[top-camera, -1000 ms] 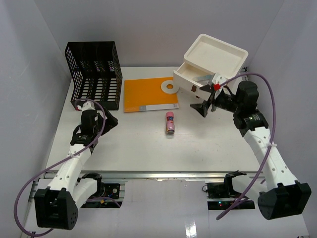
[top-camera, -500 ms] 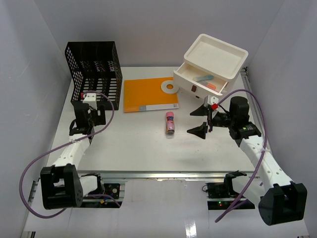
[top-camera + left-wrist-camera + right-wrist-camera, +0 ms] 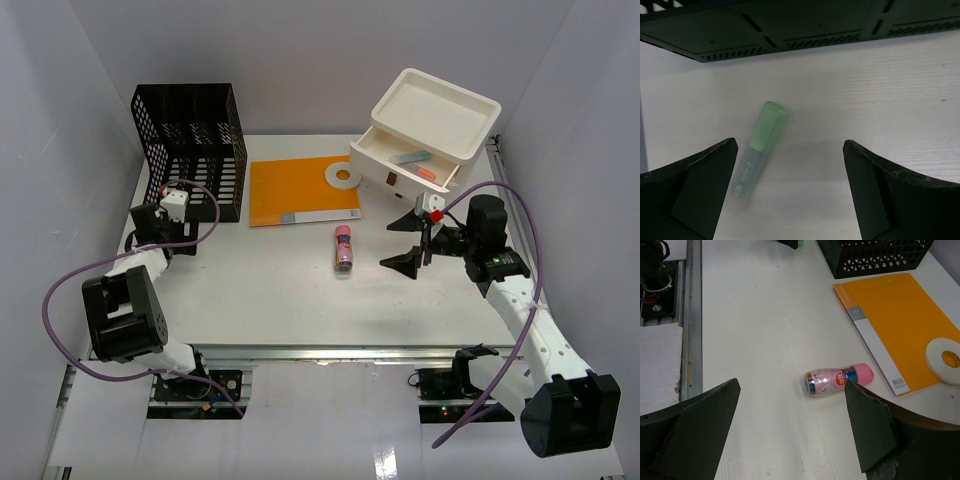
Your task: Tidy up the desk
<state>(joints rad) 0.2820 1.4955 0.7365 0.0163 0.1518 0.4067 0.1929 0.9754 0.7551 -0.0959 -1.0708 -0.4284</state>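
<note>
The white desk (image 3: 270,295) holds a pink bottle (image 3: 343,248) lying on its side near the middle. My right gripper (image 3: 408,243) is open and empty, just right of the bottle. In the right wrist view the bottle (image 3: 837,380) lies ahead of the spread fingers (image 3: 792,385), touching neither. My left gripper (image 3: 140,235) is at the desk's left edge beside the black mesh organizer (image 3: 190,150). In the left wrist view it (image 3: 790,145) is open over a green highlighter (image 3: 760,150) that lies near its left finger. The highlighter is hidden in the top view.
An orange folder (image 3: 300,190) with a white tape roll (image 3: 342,177) on it lies at the back centre. A white drawer box (image 3: 425,130) at the back right has its drawer open, with small items inside. The metal rail (image 3: 320,352) runs along the front.
My left arm has folded back toward the left edge, beside the organizer. My right gripper has come away from the drawer and now sits lower, near the pink bottle.
</note>
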